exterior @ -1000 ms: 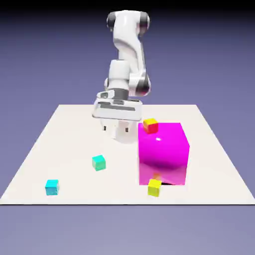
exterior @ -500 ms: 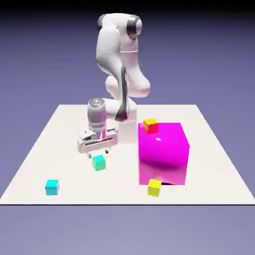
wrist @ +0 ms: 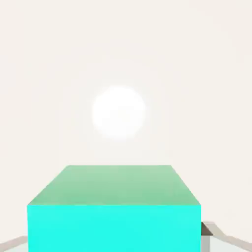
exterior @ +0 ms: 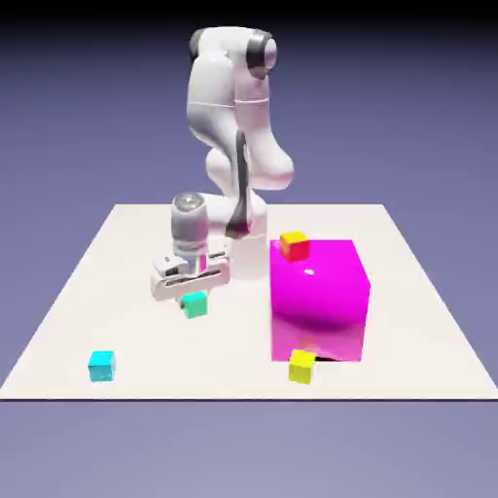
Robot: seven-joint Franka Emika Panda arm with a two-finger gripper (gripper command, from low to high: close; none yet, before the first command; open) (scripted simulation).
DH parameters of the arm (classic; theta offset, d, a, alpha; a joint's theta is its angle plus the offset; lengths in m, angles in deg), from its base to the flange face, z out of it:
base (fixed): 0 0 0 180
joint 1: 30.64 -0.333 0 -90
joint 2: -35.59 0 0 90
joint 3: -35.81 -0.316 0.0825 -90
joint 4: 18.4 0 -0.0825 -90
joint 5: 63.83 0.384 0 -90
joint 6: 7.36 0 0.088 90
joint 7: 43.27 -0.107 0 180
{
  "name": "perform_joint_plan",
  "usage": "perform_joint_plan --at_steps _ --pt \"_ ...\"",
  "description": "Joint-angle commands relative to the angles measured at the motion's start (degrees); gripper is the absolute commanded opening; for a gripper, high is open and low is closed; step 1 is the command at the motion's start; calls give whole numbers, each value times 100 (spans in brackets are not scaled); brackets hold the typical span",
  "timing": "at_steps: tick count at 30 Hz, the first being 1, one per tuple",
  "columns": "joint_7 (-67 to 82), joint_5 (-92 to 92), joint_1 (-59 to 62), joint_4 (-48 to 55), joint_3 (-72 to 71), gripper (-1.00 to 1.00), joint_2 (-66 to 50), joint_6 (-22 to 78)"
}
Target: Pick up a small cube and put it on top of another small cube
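Table (exterior: 136, 340): white, blue-violet bkgd.
Gripper (exterior: 193, 295): clamped on green-teal cube (exterior: 195, 304).
Cyan cube (exterior: 101, 367): near front-left corner, ext. view.
Magenta block (exterior: 318, 300): toward right edge, red-orange cube (exterior: 294, 246) at its rear.

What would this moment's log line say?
tool | shut on green-teal cube | cyan cube: on table, not yet stacked upon

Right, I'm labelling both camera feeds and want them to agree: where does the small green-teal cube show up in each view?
Exterior view: left of centre, below the middle, at the tool, as the green-teal cube.
Hand view: large, along the bottom edge, slightly left of centre.
Shared landmark: the pale tabletop, which fills the hand view's background.
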Motion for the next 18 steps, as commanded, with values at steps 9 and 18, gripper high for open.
perform_joint_plan --at_steps 9,18 --pt "1287 1324 -1195 1661 1509 -100 -1197 898" --pt "2735 2813 -2543 3530 3209 -100 -2544 1914"
